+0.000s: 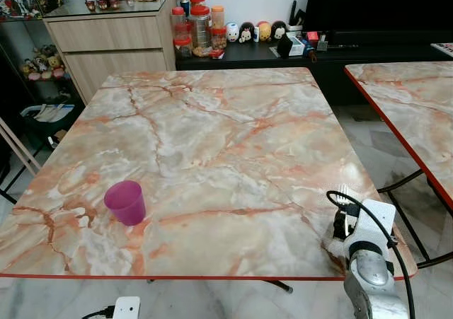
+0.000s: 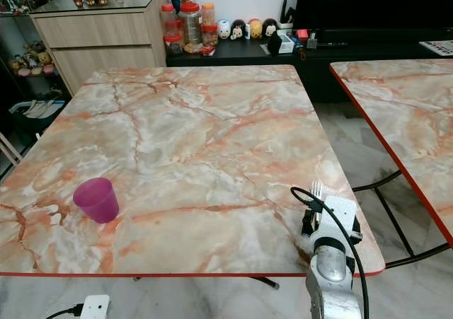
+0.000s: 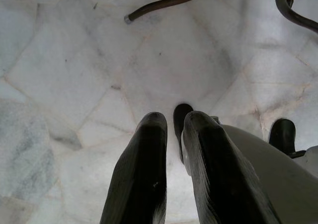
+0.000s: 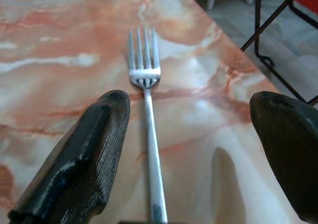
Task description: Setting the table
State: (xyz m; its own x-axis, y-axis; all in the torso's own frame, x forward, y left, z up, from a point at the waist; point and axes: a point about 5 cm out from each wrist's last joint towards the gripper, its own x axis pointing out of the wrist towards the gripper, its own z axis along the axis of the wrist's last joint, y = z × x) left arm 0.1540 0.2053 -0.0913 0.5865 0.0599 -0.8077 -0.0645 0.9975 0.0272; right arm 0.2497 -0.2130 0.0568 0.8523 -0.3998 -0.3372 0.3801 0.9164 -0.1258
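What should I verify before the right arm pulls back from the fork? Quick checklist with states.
1. Right gripper jaws open, wide of the fork: ok.
2. Fork lying flat on the table, tines pointing away from the gripper: ok.
3. Fork fully clear of the table's near right corner edge: cannot tell, arm hides it in the eye views.
4. Purple cup upright, far from the right arm: ok.
5. Left gripper hanging over the floor, away from the table: ok.

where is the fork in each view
Left eye view: I cannot make it out, the right arm covers that spot.
Right eye view: silver metal fork, tines peeking above the right gripper near the marble table's right edge.
Left wrist view: floor, no fork.
Right wrist view: fork between open fingers.
Shared landmark: the marble table.
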